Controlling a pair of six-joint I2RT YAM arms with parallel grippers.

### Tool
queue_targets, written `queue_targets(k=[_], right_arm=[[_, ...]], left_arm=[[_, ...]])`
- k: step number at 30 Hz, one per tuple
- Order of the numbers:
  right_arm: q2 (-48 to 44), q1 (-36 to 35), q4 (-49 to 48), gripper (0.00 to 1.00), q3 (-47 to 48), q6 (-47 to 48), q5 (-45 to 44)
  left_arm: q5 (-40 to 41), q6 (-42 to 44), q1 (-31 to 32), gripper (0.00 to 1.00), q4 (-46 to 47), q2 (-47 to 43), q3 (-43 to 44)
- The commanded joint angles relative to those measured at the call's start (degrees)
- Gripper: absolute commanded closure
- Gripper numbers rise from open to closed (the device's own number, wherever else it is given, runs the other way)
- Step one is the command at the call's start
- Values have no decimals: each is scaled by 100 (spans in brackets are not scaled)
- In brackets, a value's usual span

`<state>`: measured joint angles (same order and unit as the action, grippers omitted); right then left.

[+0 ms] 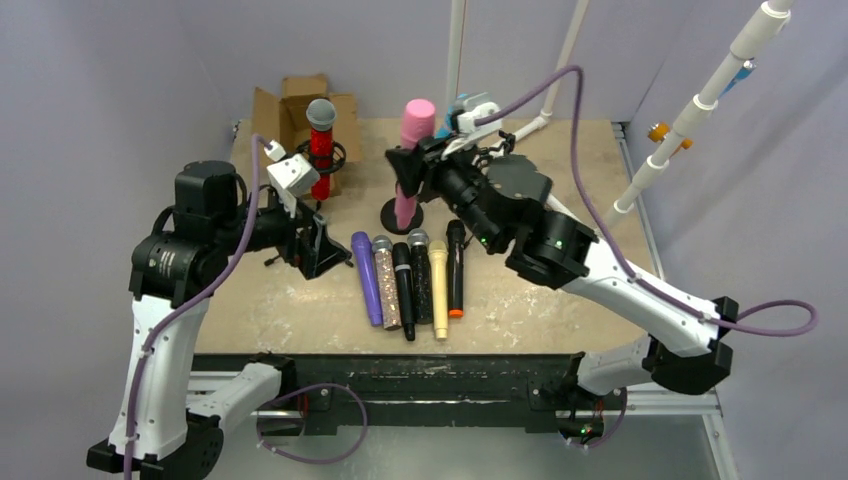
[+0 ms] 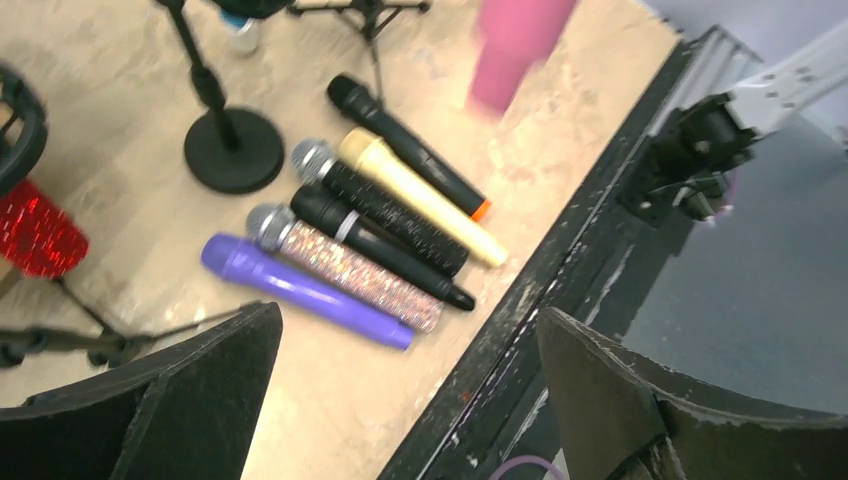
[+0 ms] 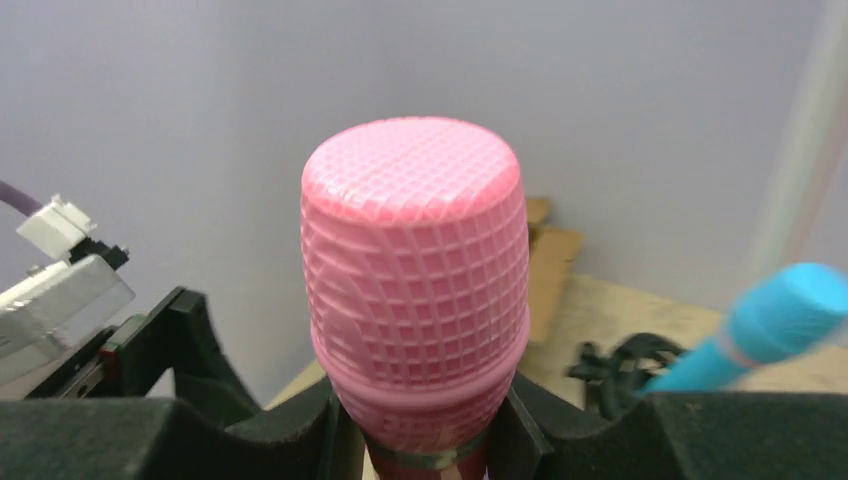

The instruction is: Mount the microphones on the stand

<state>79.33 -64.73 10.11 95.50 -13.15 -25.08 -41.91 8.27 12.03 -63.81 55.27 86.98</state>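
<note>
On the table (image 1: pixel 560 300), beside six loose microphones (image 1: pixel 410 280), the left gripper (image 1: pixel 328 253) hangs spread and empty while the right gripper (image 1: pixel 408 165) clamps the pink microphone (image 3: pixel 415 280) upright near the round-based stand (image 2: pixel 232 150), seemingly mid-mounting, so the next move likely calls for aligning it with the hidden clip.

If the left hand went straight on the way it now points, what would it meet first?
Probably the purple microphone, nearest of the row lying on the table, though depth is unclear.
</note>
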Motion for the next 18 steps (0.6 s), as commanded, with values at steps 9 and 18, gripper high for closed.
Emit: queue_targets(k=[9,18], right_arm=[[-793,844,-3180,100,-1103,3563,-1646],[-447,1235,-3597,100,-1422,4106,-1629]], left_arm=[[1252,344,1,0,-504,142,-291],[1470,462,1,0,-489,3,-421]])
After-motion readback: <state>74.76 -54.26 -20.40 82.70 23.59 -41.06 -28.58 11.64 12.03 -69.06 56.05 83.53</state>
